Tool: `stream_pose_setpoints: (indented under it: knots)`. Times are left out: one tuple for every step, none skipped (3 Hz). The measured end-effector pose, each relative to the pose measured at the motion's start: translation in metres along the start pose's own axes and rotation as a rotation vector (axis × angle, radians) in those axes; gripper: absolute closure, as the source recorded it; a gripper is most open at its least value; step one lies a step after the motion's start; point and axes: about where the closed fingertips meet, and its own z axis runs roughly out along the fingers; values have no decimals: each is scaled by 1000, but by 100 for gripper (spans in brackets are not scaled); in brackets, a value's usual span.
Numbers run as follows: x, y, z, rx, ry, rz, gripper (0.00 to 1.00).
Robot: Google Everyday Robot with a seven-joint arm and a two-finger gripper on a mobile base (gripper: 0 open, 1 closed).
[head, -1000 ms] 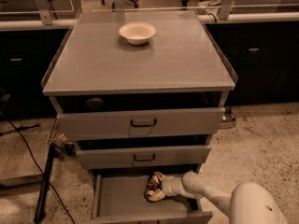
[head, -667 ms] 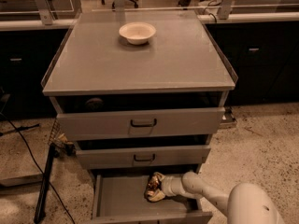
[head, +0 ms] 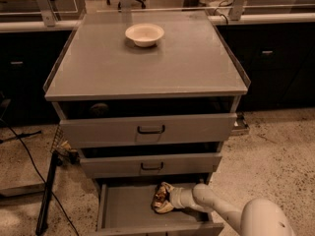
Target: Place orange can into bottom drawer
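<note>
The bottom drawer (head: 123, 211) of the grey cabinet is pulled open, a wide shallow tray. The orange can (head: 159, 197) is inside it, near the drawer's middle towards the back, low over or on the drawer floor. My gripper (head: 161, 198) reaches in from the lower right on its white arm (head: 216, 209), and its pale fingers sit around the can, above and below it. Part of the can is hidden by the fingers.
A white bowl (head: 144, 34) stands on the cabinet top (head: 197, 68). Two upper drawers with dark handles (head: 151, 129) are slightly open above the bottom one. A dark stand and cables (head: 47, 191) are on the floor at the left. Office chairs and counters are behind.
</note>
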Motion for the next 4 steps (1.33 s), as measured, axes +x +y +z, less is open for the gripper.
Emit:
stream_pose_setpoints:
  knots:
    - [0, 0, 0, 0, 0, 0, 59]
    - [0, 0, 0, 0, 0, 0, 36]
    - [0, 0, 0, 0, 0, 0, 12]
    - [0, 0, 0, 0, 0, 0, 0]
